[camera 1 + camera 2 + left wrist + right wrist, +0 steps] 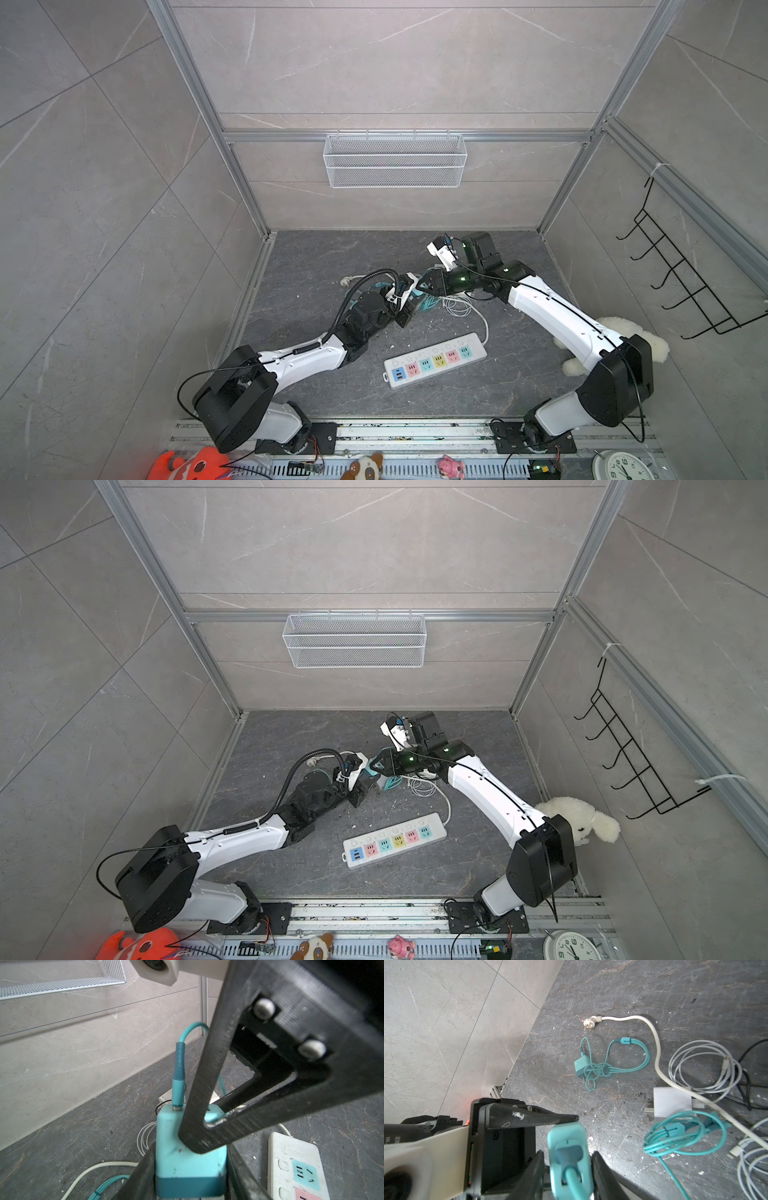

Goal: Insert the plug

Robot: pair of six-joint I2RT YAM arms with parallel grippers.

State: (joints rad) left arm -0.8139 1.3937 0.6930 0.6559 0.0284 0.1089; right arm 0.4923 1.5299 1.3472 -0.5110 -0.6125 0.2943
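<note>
Dark stone counter (478, 386), tiled walls. Left gripper (190, 1172) clamps the teal charger (187, 1159) by its dark end, mid-counter. Right gripper (568, 1165) has its jaws either side of the cable end, grip unclear. Charger's long axis runs gripper-to-gripper; power strip (434, 359) lies nearer the arm bases, sockets up.

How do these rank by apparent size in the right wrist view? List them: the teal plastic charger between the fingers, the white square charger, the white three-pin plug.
1. Teal plastic charger, but it sits nearest the camera, so its lead is unsure.
2. White square charger.
3. White three-pin plug.
</note>
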